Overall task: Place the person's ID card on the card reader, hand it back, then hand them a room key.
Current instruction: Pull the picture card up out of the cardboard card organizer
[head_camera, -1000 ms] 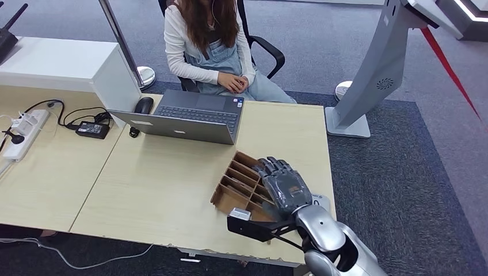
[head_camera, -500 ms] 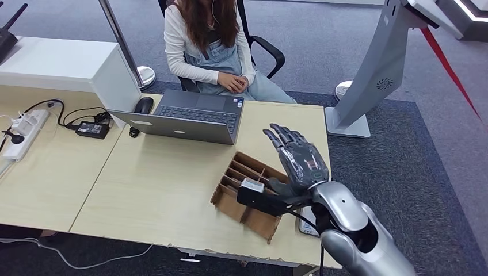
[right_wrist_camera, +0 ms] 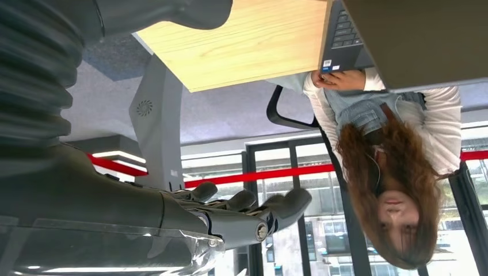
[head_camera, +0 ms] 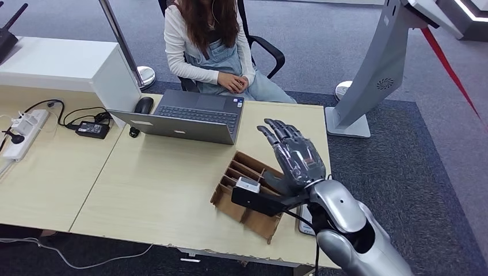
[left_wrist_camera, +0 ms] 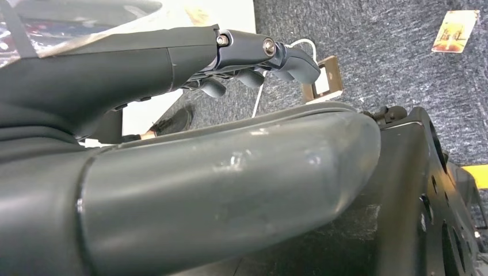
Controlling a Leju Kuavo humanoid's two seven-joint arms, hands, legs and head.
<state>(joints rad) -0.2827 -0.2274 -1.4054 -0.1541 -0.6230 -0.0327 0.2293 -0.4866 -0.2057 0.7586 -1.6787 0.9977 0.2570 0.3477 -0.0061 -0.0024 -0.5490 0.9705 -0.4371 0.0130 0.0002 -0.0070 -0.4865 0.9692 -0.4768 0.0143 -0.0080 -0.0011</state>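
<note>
Head view, from the left: a white power strip [head_camera: 24,132] lies at the far left of the pale wood table [head_camera: 161,184], with a black power adapter [head_camera: 92,130] and its looped cables just beside it. Behind them stands a white cabinet [head_camera: 69,64]. A dark mouse [head_camera: 144,105] sits at the cabinet's corner, near the left end of an open grey laptop [head_camera: 190,118], whose keyboard faces away from the robot. On the far side of the table a person [head_camera: 207,40] in a white top sits in a black chair, hands [head_camera: 233,84] together in the lap, behind the laptop.

Right of the laptop and nearer the robot, a brown cardboard divided tray [head_camera: 225,198] rests on the table. I cannot tell what its compartments hold, nor where the ID card or a room key is. A pale flat object [head_camera: 305,223] lies just beside the tray at the table's near right edge, mostly hidden by the arm. It may be the card reader, but that cannot be told.

Above the tray's right end the right hand [head_camera: 296,158] is held up over the table, its back toward the camera, fingers spread and pointing toward the person, holding nothing. Further right, on the grey carpet, stands a white slanted kiosk post [head_camera: 374,75].

In the left wrist view the left hand [left_wrist_camera: 253,54] hangs over carpet. Its fingers are open.
</note>
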